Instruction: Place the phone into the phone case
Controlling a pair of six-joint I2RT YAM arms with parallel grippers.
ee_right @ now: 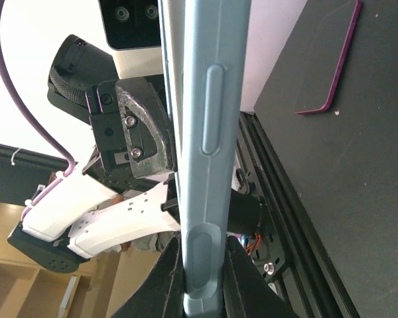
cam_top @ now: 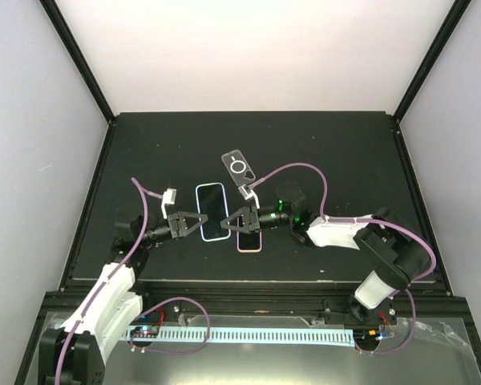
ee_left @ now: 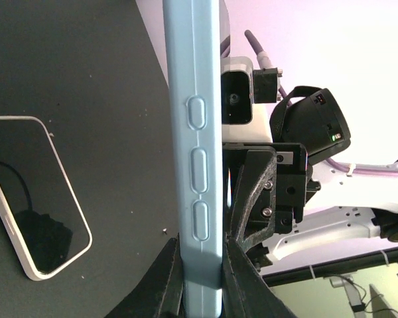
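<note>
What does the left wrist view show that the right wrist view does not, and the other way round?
Only the left wrist view: a phone with a dark screen and a pale rim, flat on the black table.
Only the right wrist view: a thin purple edge lying on the table; I cannot tell what it belongs to.
Both: the light-blue phone case, seen edge-on, gripped by the left gripper and the right gripper from opposite sides.

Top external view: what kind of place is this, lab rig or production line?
Most likely a lab data-collection cell: a black table boxed in by plain white panels on a black frame, left arm and right arm bolted at its near edge, both clamping one blue case.
</note>
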